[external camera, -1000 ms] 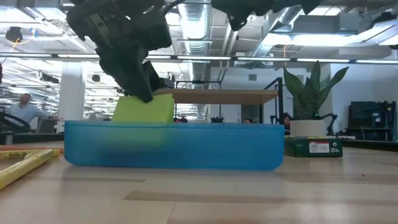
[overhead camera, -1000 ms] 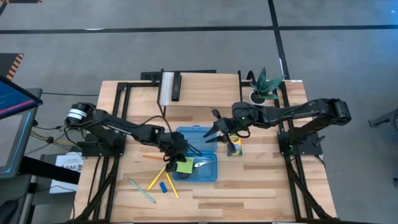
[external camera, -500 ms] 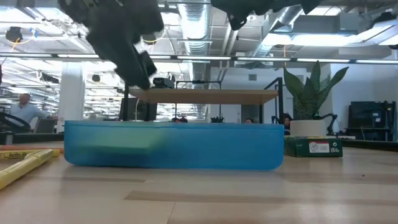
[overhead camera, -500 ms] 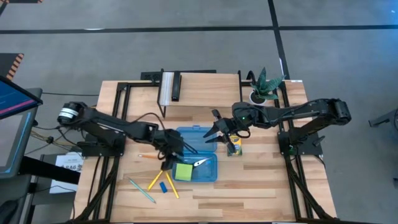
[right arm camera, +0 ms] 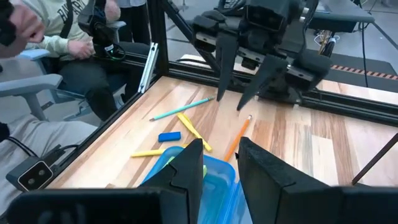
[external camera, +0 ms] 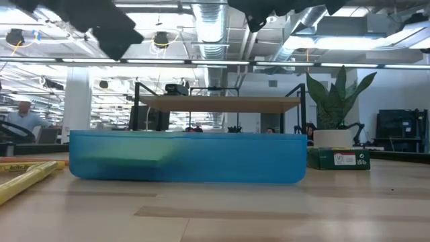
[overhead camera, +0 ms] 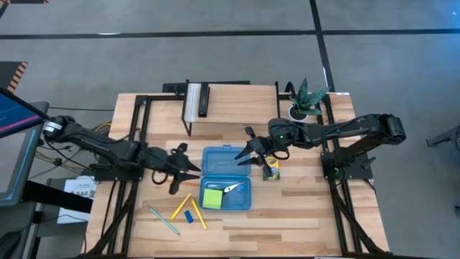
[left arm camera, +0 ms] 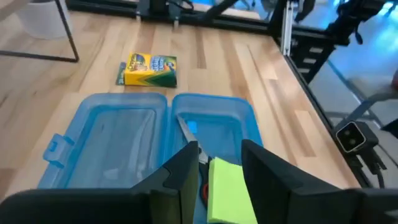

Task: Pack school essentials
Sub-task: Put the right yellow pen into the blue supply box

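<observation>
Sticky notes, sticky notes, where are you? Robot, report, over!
Left gripper open, left of case. Sticky-note pad lies inside case beside scissors. Right gripper open above lid. Nothing blocking.

A blue translucent plastic case (overhead camera: pixel 226 178) lies open near the middle of the wooden desk (overhead camera: pixel 302 216), its lid (overhead camera: pixel 222 157) folded back toward the far edge. A potted green plant (overhead camera: pixel 305 98) in a white pot stands at the far right corner. At the middle of the far edge sits a white-and-black stand (overhead camera: pixel 195 101). Beyond the desk, a seated person in a light sweatshirt (right arm camera: pixel 68 28) shows beside a grey chair (right arm camera: pixel 28 87). Another person (external camera: pixel 20 117) sits far off in the room.
</observation>
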You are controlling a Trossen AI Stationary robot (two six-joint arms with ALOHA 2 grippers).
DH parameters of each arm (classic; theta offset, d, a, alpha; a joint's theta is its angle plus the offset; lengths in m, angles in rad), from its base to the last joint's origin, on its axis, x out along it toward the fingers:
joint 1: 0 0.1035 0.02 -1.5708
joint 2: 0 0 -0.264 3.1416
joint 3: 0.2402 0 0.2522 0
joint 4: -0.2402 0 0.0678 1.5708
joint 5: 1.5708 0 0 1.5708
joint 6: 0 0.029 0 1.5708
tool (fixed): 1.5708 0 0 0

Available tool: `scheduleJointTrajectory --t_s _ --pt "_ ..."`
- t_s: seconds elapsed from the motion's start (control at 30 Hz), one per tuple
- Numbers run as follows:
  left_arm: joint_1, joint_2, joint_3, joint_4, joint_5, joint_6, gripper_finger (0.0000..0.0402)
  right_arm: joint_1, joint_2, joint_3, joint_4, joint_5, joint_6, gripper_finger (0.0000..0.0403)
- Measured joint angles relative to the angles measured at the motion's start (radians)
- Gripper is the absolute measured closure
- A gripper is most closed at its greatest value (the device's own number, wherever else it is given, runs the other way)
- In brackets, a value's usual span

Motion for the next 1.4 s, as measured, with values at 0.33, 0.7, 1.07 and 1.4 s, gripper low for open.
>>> scheduleJointTrajectory --t_s 0.33,0.7,1.07,1.4 --pt "-0.03 -0.093 -0.099 -0.082 -0.048 -0.136 0.0316 0.0 0.0 0.0 0.001 0.0 -0.015 0.0283" --pt "-0.031 -0.093 -0.099 -0.295 0.065 -0.339 0.0318 0.0 0.0 0.0 0.006 0.0 -0.015 0.0283" --pt "-0.03 -0.093 -0.099 -0.396 0.175 -0.455 0.0318 0.002 0.0 0.0 0.006 0.0 -0.015 0.0283" --pt "-0.039 -0.093 -0.099 -0.472 0.239 -0.533 0.0318 0.003 0.0 0.0 0.006 -0.001 -0.005 0.0283"
